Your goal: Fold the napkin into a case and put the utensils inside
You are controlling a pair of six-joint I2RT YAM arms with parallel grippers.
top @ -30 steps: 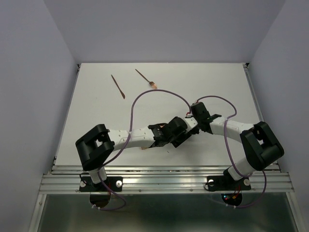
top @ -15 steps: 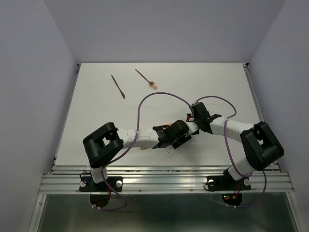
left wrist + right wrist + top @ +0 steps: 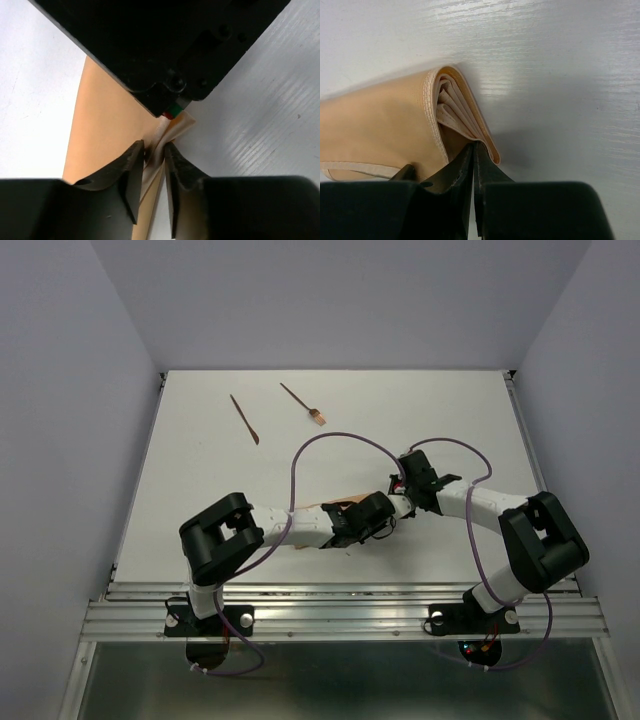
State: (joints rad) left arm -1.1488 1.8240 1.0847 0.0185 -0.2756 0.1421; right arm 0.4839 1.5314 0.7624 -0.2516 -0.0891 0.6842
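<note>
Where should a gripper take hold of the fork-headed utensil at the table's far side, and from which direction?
Take the fork-headed utensil at mid-handle, coming straight down from above. It lies flat on the table, so a side approach would likely not get under it. It runs diagonally, head toward the near edge, so set the jaws across that line.

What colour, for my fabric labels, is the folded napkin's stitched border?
Pale cream stitched border, lighter than the peach-tan folded cloth napkin; clearest in right wrist view.

Left gripper [image 3: 154, 152] and right gripper [image 3: 473, 150] block the napkin [image 3: 105, 125]; cables [image 3: 340, 434] arch just beyond it. Farther out, open table [image 3: 420, 410], then utensils [image 3: 244, 419].
</note>
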